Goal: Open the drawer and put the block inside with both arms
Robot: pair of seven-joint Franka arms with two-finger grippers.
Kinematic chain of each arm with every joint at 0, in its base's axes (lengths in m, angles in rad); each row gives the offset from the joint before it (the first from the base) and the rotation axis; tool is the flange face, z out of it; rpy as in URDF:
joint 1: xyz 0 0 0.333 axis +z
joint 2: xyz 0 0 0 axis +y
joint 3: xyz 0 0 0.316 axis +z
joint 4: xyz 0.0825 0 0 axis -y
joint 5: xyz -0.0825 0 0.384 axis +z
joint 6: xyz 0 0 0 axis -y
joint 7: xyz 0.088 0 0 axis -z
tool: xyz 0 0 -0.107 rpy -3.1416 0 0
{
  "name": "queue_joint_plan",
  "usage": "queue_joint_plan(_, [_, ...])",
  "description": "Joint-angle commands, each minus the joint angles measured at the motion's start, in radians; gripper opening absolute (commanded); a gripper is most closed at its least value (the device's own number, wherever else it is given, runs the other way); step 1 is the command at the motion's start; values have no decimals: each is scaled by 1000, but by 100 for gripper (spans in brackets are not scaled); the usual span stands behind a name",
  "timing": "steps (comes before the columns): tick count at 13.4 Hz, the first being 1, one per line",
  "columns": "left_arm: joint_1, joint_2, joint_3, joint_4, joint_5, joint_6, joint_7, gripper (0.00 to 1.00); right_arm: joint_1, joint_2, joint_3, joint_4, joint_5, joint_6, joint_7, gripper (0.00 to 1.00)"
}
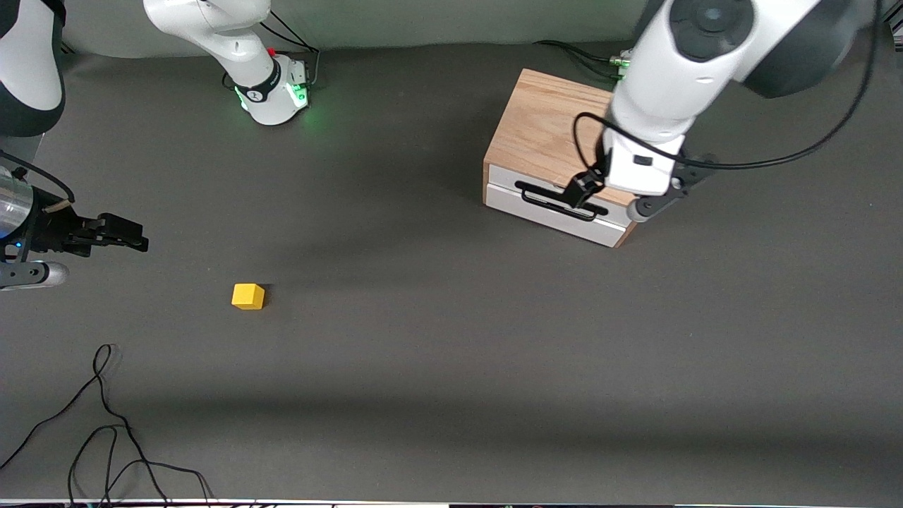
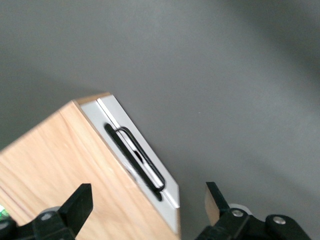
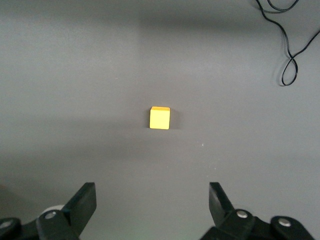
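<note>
The light oak box (image 1: 543, 127) stands toward the left arm's end of the table. Its drawer (image 1: 547, 209) has a white front and looks shut, with the black wire handle (image 1: 557, 200) across it. My left gripper (image 1: 584, 190) is open and hovers over the box's front edge, high above the handle. In the left wrist view the handle (image 2: 136, 156) and the drawer front (image 2: 167, 186) lie between the spread fingers (image 2: 80, 202). The yellow block (image 1: 248, 296) lies on the grey table. My right gripper (image 1: 137, 236) is open and empty, up in the air beside it; the block (image 3: 160, 118) shows ahead of the fingers (image 3: 84, 200).
Loose black cables (image 1: 106, 423) lie near the front camera at the right arm's end, also showing in the right wrist view (image 3: 290, 50). The right arm's base (image 1: 271, 92) stands at the table's back edge.
</note>
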Motion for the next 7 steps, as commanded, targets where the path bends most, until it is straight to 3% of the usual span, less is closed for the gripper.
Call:
queue_joint_plan(1, [-48, -9, 12, -25, -11, 32, -183, 100, 3, 19, -3, 18, 11, 6, -8, 100])
queue_joint_plan(7, [-103, 11, 11, -49, 0, -83, -317, 100, -2, 22, -5, 34, 8, 7, 11, 100])
